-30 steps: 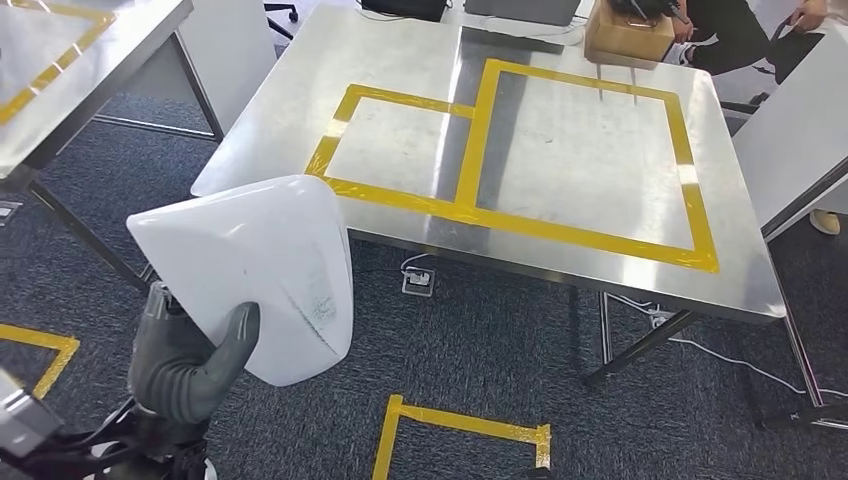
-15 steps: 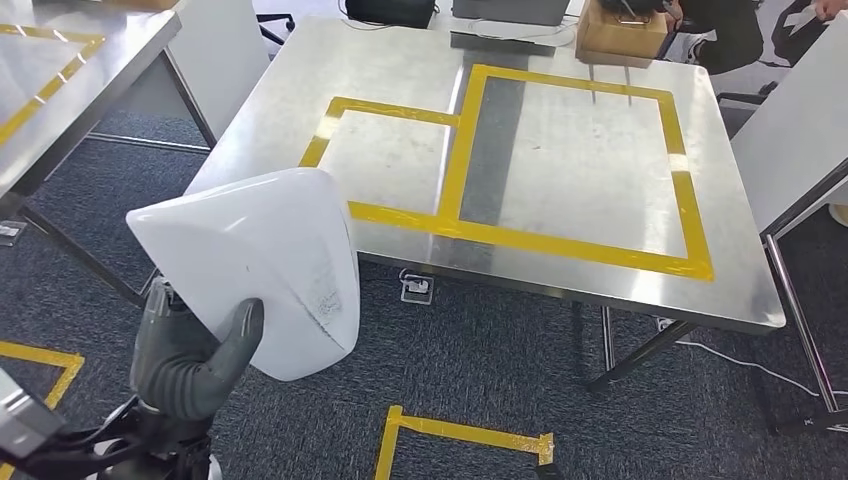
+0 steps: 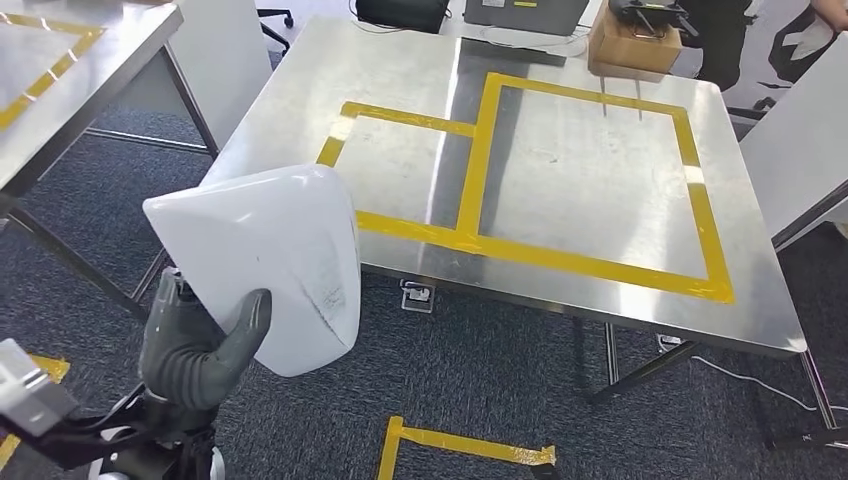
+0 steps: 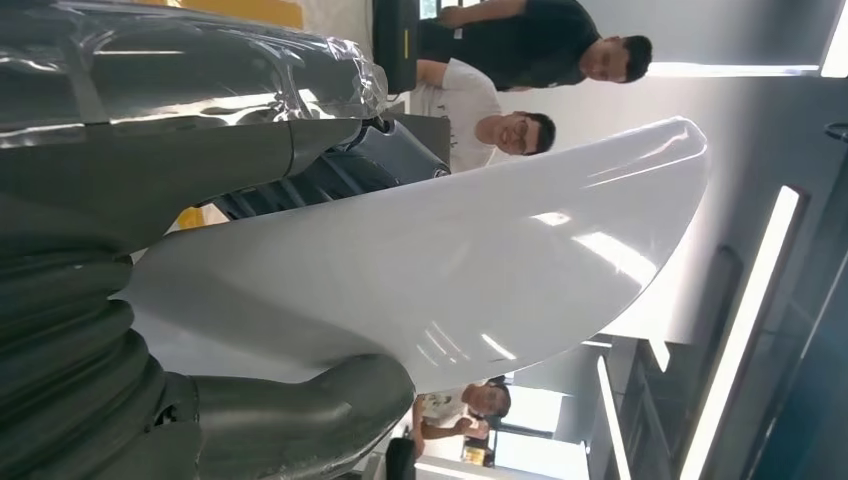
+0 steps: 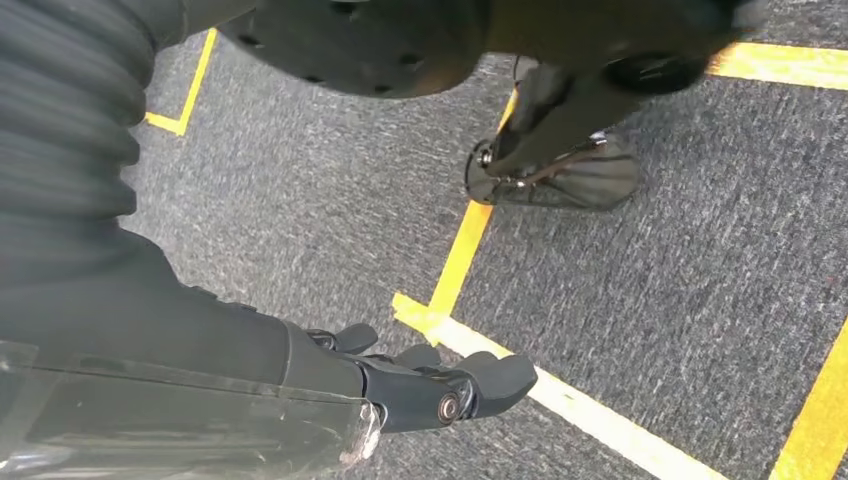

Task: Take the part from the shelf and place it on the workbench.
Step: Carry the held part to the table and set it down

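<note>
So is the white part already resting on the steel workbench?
No: in the head view the left hand holds the white part up in front of the workbench, over the carpet, not on its top.

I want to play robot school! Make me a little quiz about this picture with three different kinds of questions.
1. True or false: the white part already lies on the workbench.
2. Which hand holds the part? A) left hand B) right hand C) both
3. Fill in: the tape marking squares on the workbench is ____.

Key: 1 false, it is held up in front of the bench's near edge, over the carpet. 2 A; the right hand hangs above the carpet, holding nothing. 3 yellow.
</note>
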`<move>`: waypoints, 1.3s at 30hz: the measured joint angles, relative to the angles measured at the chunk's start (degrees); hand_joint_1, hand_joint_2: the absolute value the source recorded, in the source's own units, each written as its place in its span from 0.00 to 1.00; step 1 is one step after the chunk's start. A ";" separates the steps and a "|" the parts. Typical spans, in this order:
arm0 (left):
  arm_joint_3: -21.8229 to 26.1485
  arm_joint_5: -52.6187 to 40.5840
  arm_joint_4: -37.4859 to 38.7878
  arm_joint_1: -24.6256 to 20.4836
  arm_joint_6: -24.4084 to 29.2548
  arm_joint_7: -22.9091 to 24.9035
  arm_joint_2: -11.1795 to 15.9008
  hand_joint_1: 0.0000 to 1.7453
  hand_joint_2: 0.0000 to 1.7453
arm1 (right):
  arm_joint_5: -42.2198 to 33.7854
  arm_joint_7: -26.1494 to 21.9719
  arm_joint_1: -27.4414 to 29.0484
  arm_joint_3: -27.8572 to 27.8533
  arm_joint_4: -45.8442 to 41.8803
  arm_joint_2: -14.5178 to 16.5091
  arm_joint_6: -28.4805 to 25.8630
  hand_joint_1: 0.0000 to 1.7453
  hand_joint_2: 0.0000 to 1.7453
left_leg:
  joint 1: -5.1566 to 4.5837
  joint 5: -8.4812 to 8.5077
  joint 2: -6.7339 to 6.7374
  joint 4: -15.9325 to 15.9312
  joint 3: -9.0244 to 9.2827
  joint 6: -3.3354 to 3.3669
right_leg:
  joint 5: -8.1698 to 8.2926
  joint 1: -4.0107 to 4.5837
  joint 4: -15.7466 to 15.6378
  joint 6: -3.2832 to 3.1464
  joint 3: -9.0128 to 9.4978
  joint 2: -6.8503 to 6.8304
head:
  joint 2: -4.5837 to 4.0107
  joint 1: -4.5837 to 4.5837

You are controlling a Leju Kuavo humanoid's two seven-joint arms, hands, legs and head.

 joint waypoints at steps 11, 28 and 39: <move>-0.54 0.96 1.34 -2.51 -0.32 1.39 0.17 1.00 1.00 | -1.15 0.05 0.14 -0.07 0.04 -0.15 0.24 0.00 1.00 | -0.19 -2.93 -0.38 0.68 1.86 -2.14 | 9.38 0.43 -16.00 -2.93 5.02 -0.20 | 0.00 1.01; -1.45 -1.05 1.39 -3.11 0.27 3.73 1.02 1.00 1.00 | -1.62 -0.64 0.03 -0.15 0.04 1.18 1.01 0.00 1.00 | -0.21 1.16 0.14 -0.65 -0.71 0.03 | 1.15 0.13 -7.29 -0.20 4.95 0.05 | 0.00 -1.07; -1.57 -1.48 1.07 -3.54 0.21 4.52 1.34 1.00 1.00 | -1.53 -1.08 0.29 -0.16 0.07 1.48 1.11 0.00 1.00 | -0.21 -1.60 -0.20 -1.56 2.81 -1.66 | 9.56 0.51 -14.14 -2.63 3.74 -0.08 | 0.00 0.89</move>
